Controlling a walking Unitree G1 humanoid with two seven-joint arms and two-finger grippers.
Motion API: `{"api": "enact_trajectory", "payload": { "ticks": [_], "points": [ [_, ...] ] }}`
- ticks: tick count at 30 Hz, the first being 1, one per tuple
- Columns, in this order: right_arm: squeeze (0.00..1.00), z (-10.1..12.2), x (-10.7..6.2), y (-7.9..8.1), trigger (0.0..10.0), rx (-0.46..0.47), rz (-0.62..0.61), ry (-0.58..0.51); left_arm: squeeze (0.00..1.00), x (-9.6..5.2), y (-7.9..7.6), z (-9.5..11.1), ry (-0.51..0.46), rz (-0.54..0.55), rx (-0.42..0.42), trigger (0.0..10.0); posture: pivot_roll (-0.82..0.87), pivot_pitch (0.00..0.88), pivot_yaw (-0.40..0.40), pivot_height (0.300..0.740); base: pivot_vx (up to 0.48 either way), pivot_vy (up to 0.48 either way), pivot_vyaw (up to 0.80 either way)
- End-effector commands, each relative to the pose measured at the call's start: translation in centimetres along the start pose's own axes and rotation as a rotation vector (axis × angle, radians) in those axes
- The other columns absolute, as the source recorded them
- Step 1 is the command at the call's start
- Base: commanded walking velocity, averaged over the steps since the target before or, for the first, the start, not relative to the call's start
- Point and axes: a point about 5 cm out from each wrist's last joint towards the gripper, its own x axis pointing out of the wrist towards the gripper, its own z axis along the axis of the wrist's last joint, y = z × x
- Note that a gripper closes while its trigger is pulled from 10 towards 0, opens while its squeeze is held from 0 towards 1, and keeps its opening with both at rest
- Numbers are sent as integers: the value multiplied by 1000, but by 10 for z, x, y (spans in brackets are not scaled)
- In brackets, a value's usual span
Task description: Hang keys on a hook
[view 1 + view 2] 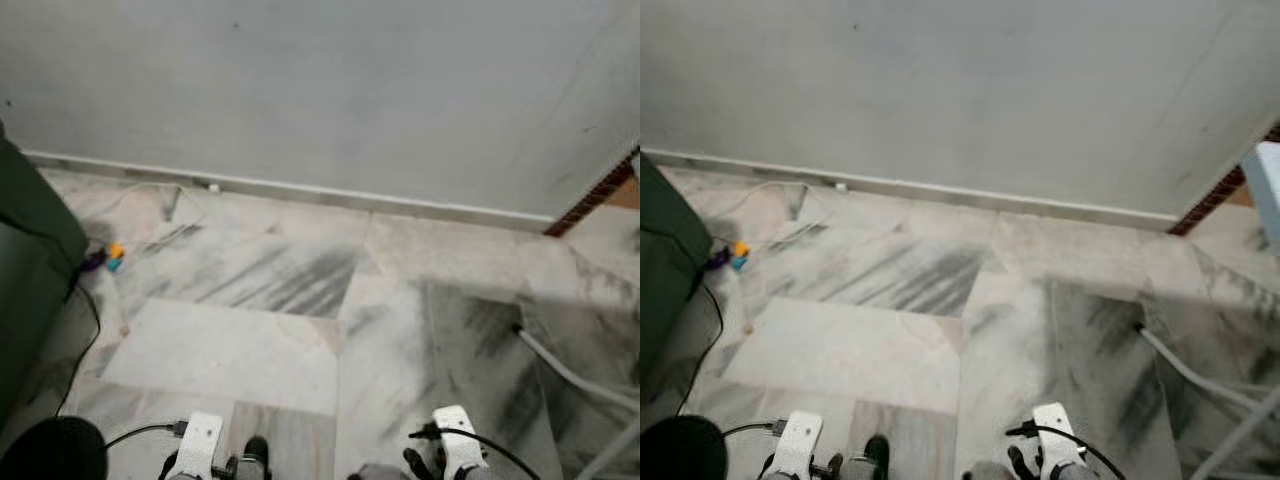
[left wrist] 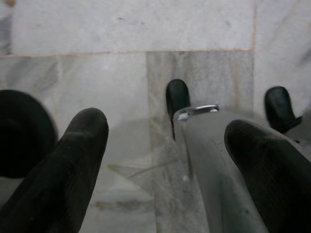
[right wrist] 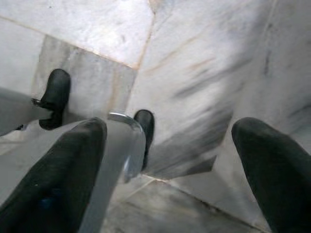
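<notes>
Both arms hang low at the bottom edge of the eye views, over a grey-veined marble floor (image 1: pixel 300 300). My left gripper (image 1: pixel 245 462) sits beside its white wrist block, and my right gripper (image 1: pixel 420 465) is a little to the right of it. In the left wrist view the left gripper (image 2: pixel 165 160) is open, with bare floor and a silver part of my own body between its black fingers (image 2: pixel 73 160). The right gripper (image 3: pixel 167 165) is open too, with nothing between its fingers (image 3: pixel 272 170). A plain grey wall (image 1: pixel 330 90) stands ahead.
A dark green piece of furniture (image 1: pixel 30 260) stands at the left, with a small coloured toy (image 1: pixel 112 257) and a black cable (image 1: pixel 90 330) beside it. White pipes (image 1: pixel 580 380) cross the floor at the right. A brick edge (image 1: pixel 590 200) marks the right corner. A black round thing (image 1: pixel 50 450) lies bottom left.
</notes>
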Motion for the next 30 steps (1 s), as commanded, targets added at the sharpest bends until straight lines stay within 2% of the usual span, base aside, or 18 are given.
{"api": "enact_trajectory", "payload": {
  "ticks": [1, 23, 30],
  "points": [
    [0, -20, -5, 0, 10000, 31, -2, 61, 0, -11, -12, -45, 166, -43, 4, 10000, -33, 285, -65, 740, 0, 0, 0],
    [0, -20, -6, -2, 10000, 35, 1, 62, 0, -11, -12, -46, 166, -41, 6, 10000, -36, 281, -75, 740, 0, 0, 0],
    [0, -18, -4, 0, 10000, 76, -6, 58, 0, -10, -8, -43, 159, -38, 19, 10000, -29, 267, -60, 740, 0, 0, 0]
  ]
}}
